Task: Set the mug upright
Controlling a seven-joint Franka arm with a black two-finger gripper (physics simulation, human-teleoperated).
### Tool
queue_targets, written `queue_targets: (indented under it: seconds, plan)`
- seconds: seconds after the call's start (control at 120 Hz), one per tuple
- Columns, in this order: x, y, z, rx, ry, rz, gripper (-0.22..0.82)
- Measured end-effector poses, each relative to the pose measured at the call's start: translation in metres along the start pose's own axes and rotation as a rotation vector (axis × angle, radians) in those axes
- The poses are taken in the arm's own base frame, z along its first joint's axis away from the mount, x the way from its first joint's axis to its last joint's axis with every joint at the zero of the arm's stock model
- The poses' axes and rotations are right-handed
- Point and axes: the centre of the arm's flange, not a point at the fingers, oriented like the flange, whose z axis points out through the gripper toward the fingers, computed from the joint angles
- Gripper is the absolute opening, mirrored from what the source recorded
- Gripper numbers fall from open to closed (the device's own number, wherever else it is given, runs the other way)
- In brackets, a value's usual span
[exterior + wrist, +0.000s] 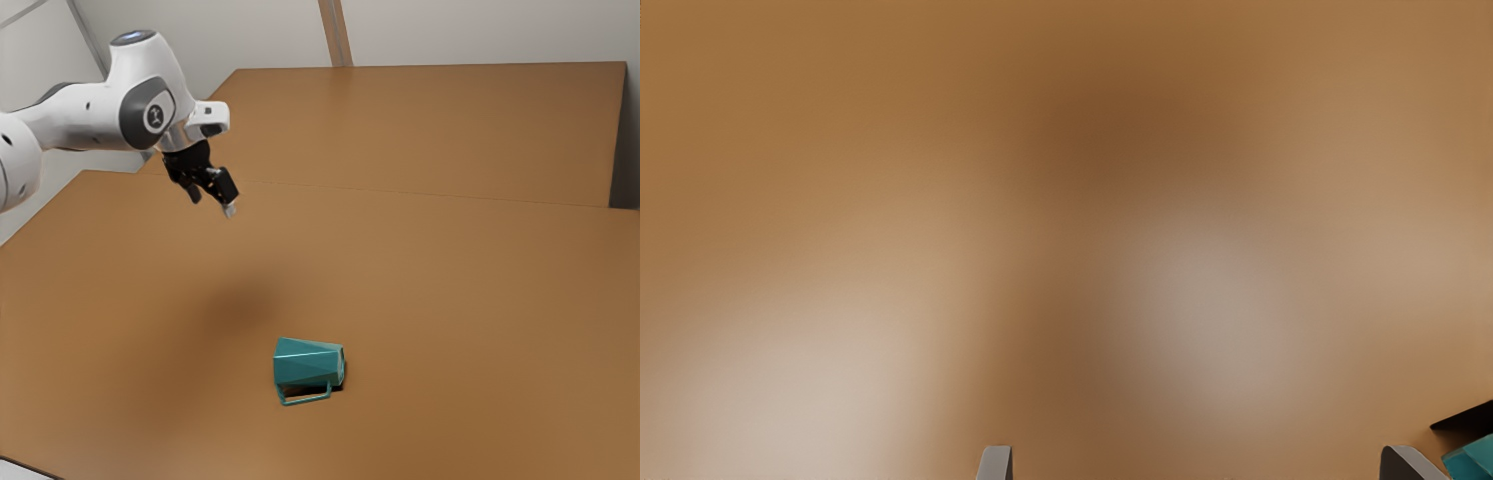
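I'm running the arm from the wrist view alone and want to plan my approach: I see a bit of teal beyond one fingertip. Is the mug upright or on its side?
Observer: On its side: in the exterior view the mug lies on the table.
Operator: Where is its handle? I can't make it out.
Observer: The handle is on the mug's side toward the exterior view's bottom edge.
Operator: And how does my gripper sit relative to the mug?
Observer: It's raised clear of the table, with the gripper up and toward the exterior view's left from the mug.
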Motion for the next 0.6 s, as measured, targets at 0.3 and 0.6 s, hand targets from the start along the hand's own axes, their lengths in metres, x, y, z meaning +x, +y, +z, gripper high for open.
queue_targets:
  seconds: [0.3, 0.6]
  plan:
    - [-0.101, 0.015, -0.020, -0.274, 0.112, -0.171, 0.60]
    - [-0.145, 0.060, 0.055, -0.490, 0.041, -0.419, 0.60]
